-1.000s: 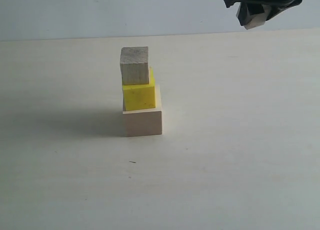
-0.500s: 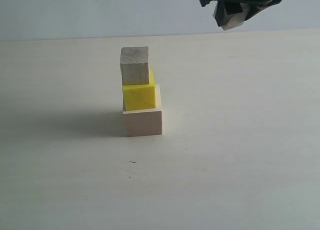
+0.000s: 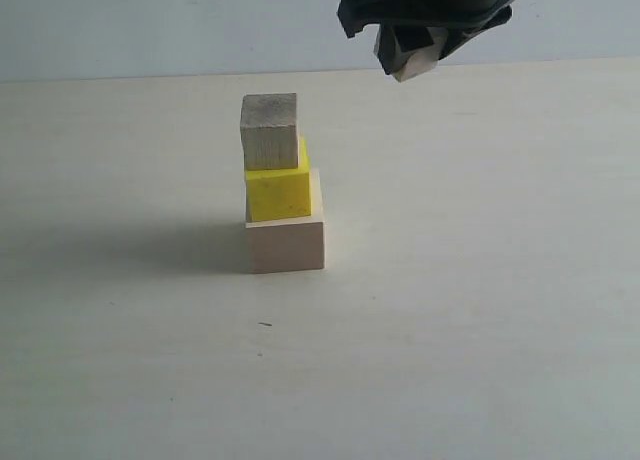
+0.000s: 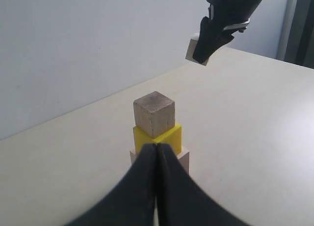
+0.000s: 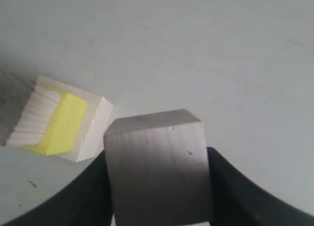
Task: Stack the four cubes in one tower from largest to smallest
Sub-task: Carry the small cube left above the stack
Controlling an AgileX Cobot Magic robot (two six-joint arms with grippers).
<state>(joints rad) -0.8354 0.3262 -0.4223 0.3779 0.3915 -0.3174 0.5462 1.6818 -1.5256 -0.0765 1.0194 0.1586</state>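
A three-cube tower stands on the table: a big pale wood cube (image 3: 287, 238) at the base, a yellow cube (image 3: 278, 187) on it, a smaller pale wood cube (image 3: 269, 130) on top. High to the tower's right, my right gripper (image 3: 408, 52) is shut on the tiny pale wood cube (image 3: 412, 64), seen close in the right wrist view as the tiny cube (image 5: 158, 167), with the tower (image 5: 59, 120) below and aside. My left gripper (image 4: 157, 147) is shut and empty, in front of the tower (image 4: 155, 114); it is outside the exterior view.
The pale table (image 3: 480, 280) stretches wide around the tower, with a small dark speck (image 3: 264, 324) in front of it. A plain wall (image 3: 150, 25) rises behind the far edge.
My right gripper, holding the tiny cube, has travelled left across the exterior view toward the tower, staying high. The tower and left gripper have not moved.
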